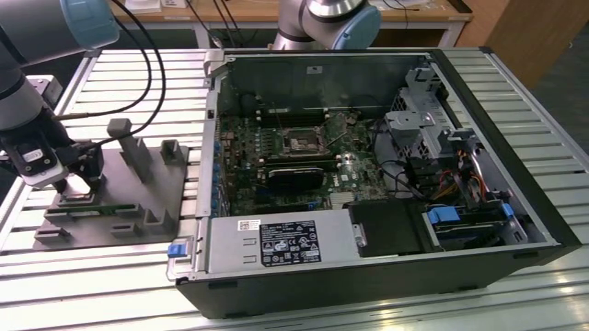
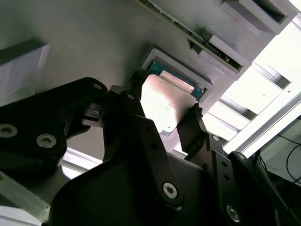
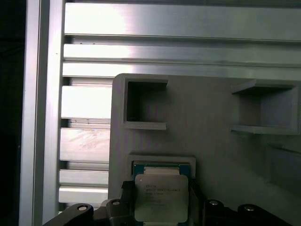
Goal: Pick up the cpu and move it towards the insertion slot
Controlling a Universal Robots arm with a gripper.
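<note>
Meanwhile, beside the grey fixture (image 1: 129,196), an open computer case (image 1: 313,79) with its insertion slot (image 1: 302,143). Just above the fixture's recess (image 3: 162,159), a gripper (image 2: 164,100) clamped on opposite edges of the cpu (image 3: 161,197). Likely light, stiff, fragile; best held by the rim.

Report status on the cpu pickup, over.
Gripper shut on the cpu at the grey fixture. Insertion slot inside the case, apart. Case wall stands between them.
</note>
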